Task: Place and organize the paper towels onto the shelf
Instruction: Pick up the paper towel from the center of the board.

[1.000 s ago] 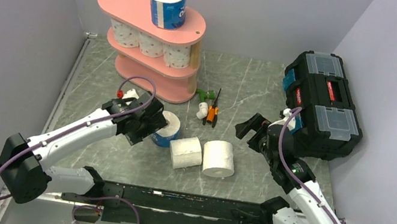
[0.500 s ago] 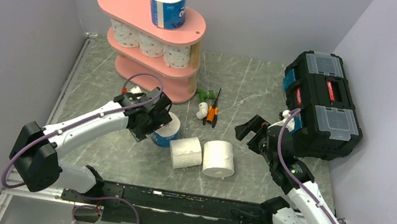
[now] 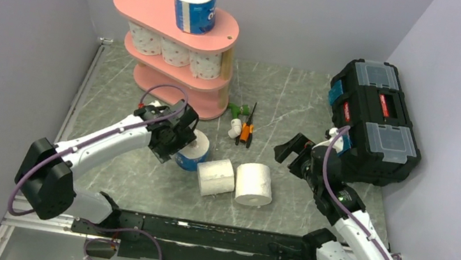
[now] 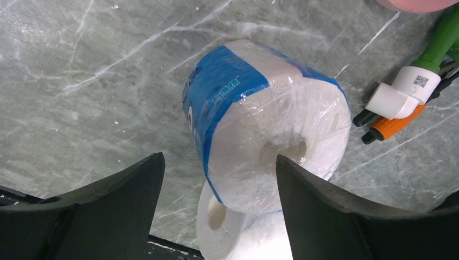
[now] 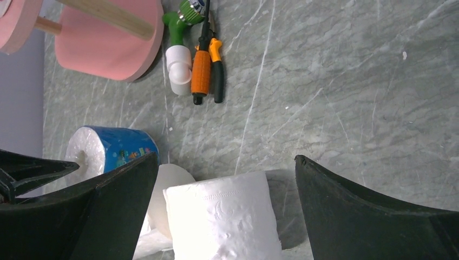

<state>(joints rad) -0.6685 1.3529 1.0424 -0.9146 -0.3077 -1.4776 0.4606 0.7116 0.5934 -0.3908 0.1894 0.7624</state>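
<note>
The pink shelf stands at the back left. A blue-wrapped paper towel roll sits on its top board, and three pink-dotted rolls line the middle tier. On the table lie another blue-wrapped roll and two plain white rolls. My left gripper hangs open over the blue-wrapped roll, the right finger over its end face and the left one outside it, with a gap showing at the left finger. My right gripper is open above a plain white roll, holding nothing.
A black toolbox stands at the right wall. A white-and-green tool and orange-handled pliers lie between the shelf and my right gripper. Walls close in on three sides.
My left arm has shifted only slightly above the blue-wrapped roll on the table, and its jaws have narrowed a little. The right arm and the rolls have not moved.
</note>
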